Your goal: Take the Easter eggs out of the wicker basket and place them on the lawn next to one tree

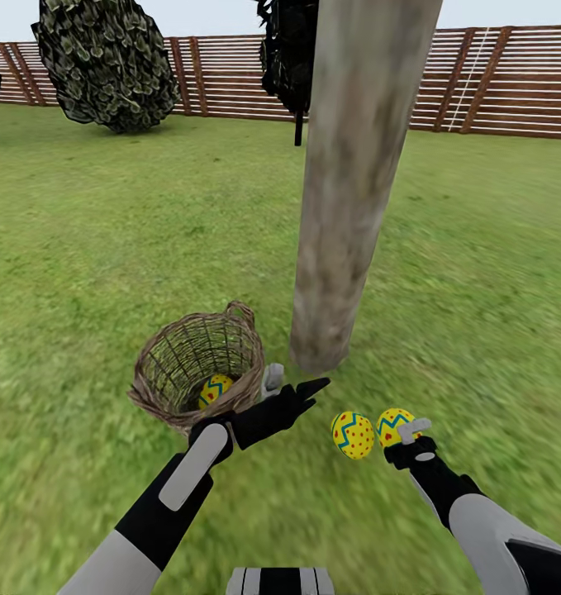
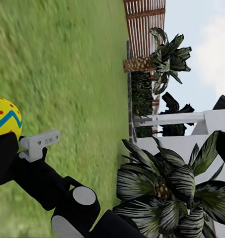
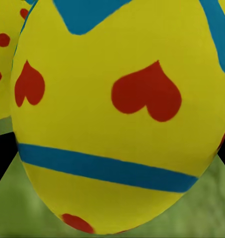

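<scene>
Head view looks forward and down from above both arms, over the lawn to the far fence. Left wrist view faces sideways across grass toward the right arm. Right wrist view sits hard against an egg, shared with both.

Three yellow eggs with blue zigzags and red marks. One egg lies inside the basket, a brown open-weave wicker bowl tipped toward the near side, loop handle at its far rim, standing on the lawn just left of the tree. The dotted egg lies on the grass near the trunk's foot; the heart-marked egg sits just right of it, almost touching.
</scene>
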